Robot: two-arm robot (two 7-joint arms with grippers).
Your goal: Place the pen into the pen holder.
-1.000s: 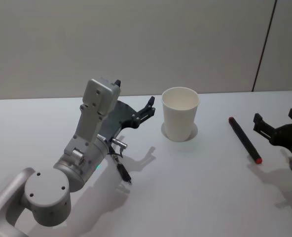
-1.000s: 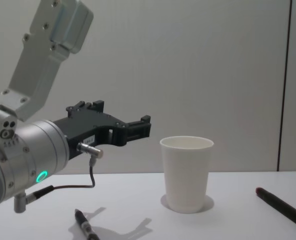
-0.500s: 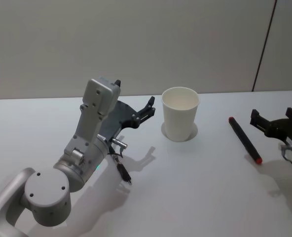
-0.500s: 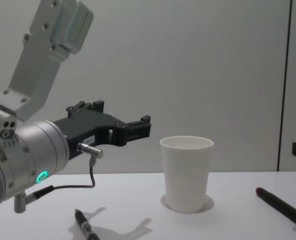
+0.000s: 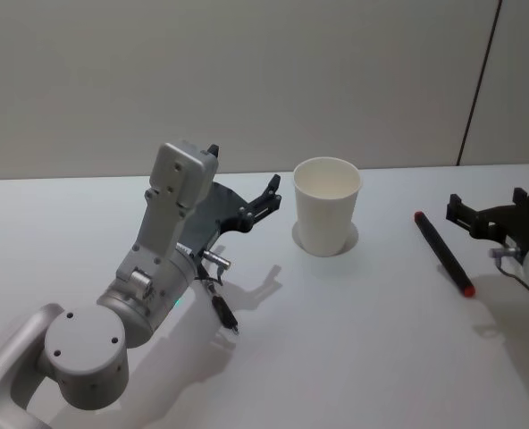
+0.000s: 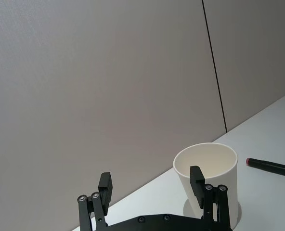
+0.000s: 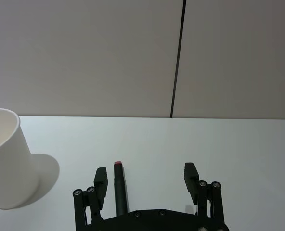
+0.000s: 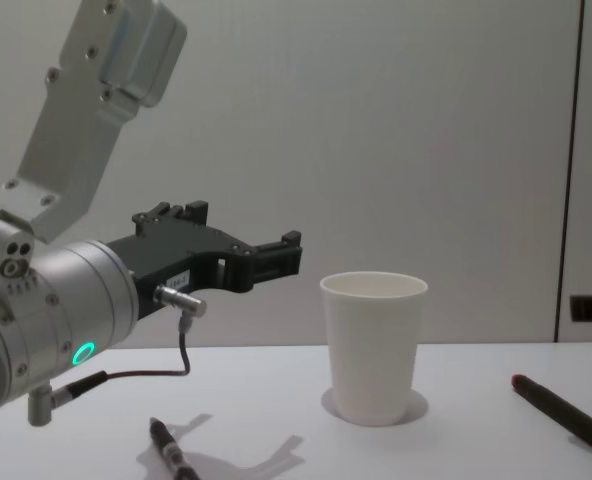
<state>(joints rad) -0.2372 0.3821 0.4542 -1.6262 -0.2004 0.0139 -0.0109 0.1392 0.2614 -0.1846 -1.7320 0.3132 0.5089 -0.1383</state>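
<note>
The right hand (image 5: 486, 204) is held spread wide and empty above the worktop (image 5: 381, 357), near its right edge. From the right wrist view, the pen (image 7: 119, 190) is seen framed between the two fingers, closer to one than the other. So the approach step is judged to be in hand, and nothing is gripped yet.

The pen (image 5: 443, 253) is seen lying flat, dark with red at both ends, well apart from the pen holder (image 5: 327, 210), which stands upright nearer the worktop's far edge. Next, the hand is expected to be centred over the barrel, lowered and closed. The pen must then be lifted, tipped upright and carried over the rolled rim.

The left hand (image 6: 150, 178) is parked open and empty, just beside the pen holder on its left.

The pen's near end is hidden under the right hand's body in the wrist view. The height of the fingers above the barrel cannot be judged. The right arm is cut off at the edge of the head view.
</note>
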